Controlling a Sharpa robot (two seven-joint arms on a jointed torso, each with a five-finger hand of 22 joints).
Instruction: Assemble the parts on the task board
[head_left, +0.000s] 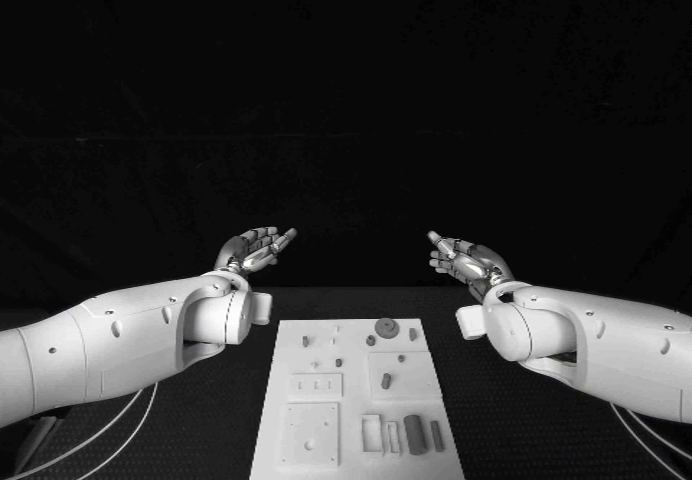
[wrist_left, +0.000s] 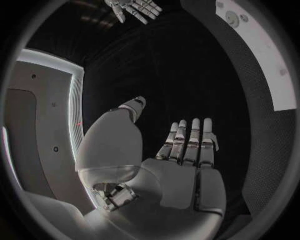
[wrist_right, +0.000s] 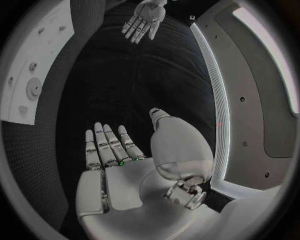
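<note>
In the head view, nearest the camera, the task board (head_left: 356, 400) lies flat on the black table (head_left: 173, 440), a white plate running away down the middle between the two arms, with small grey parts (head_left: 415, 434) lying side by side at its near right corner and a round one (head_left: 387, 326) near its far end. The parts look like small, stiff, light pieces with smooth faces, likely to slip, so each is probably best pinched across its narrow sides between fingertips. Beyond the board's far end the left hand (head_left: 257, 250) and right hand (head_left: 469, 260) are raised, palms turned towards each other, well apart, holding nothing. In the left wrist view the left hand (wrist_left: 169, 165) lies flat with its fingers straight and the thumb standing off, empty; the board (wrist_left: 262, 45) sits at the circle's edge. In the right wrist view the right hand (wrist_right: 134, 167) is likewise flat, spread and empty, with the board (wrist_right: 34, 65) off to one side.
</note>
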